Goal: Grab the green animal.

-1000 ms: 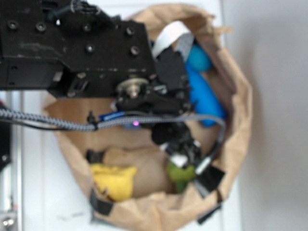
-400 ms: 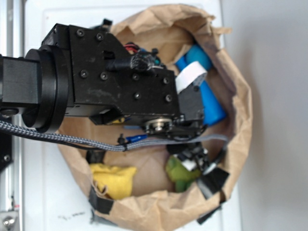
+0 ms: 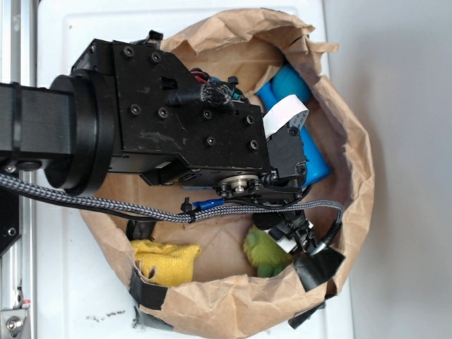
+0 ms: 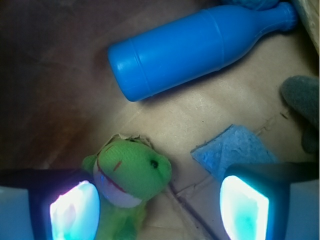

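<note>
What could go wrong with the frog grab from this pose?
1. The green frog sits off-centre, close to one finger of the open gripper, so closing may push it aside or only pinch its edge.
2. A blue sponge piece lies near the other finger and could get caught.
3. In the exterior view the frog lies close to the paper bag wall, which the gripper might snag.

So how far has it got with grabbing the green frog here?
Done: the arm is down inside the paper bag. In hand: the open pincer straddles the green frog, nearer one pad. Left: closing on it and lifting.
</note>
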Controlling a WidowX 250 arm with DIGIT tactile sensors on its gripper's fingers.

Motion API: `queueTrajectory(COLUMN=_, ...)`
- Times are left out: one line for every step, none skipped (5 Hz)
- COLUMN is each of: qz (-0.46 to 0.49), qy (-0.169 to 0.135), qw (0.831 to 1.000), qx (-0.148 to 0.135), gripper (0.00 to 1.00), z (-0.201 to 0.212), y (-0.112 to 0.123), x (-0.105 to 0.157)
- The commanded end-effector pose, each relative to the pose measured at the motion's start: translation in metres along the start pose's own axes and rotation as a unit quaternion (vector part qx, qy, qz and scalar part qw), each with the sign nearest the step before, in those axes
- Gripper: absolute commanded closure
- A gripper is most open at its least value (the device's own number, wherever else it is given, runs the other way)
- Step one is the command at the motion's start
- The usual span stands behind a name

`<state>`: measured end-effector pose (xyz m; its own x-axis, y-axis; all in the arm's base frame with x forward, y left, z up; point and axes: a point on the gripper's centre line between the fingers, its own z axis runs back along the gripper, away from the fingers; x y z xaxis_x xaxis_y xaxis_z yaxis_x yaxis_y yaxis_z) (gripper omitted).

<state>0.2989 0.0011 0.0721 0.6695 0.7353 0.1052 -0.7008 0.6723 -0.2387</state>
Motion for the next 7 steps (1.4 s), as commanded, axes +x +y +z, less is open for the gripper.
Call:
queueTrajectory(qz=-0.013, qy=-0.014, qw=1.000, qx=-0.018, gripper=0.00, z=0.010, y=-0.009, x=0.005)
queueTrajectory(qz=-0.013, qy=-0.014, qw=1.000, qx=-0.018, gripper=0.00, z=0.010, y=-0.009, x=0.005)
queueTrajectory(qz=0.020, qy=0.004, qw=0.998, qx=-0.058, gripper=0.00, z=0.006, y=-0.014, x=-0.011)
queueTrajectory(qz=0.084, qy=-0.015, qw=0.993, qx=-0.085, gripper=0.00, z=0.005, y=-0.027, x=-0.016)
queueTrajectory(qz=0.099, qy=-0.017, qw=0.992, qx=-0.074, gripper=0.00, z=-0.006, y=-0.035, x=-0.014)
queueTrajectory(qz=0.106, qy=-0.041, qw=0.991, qx=-0.074, gripper=0.00, z=-0.015, y=-0.045, x=-0.010)
queueTrajectory(qz=0.116, qy=-0.044, qw=0.991, qx=-0.055, gripper=0.00, z=-0.027, y=-0.050, x=0.000)
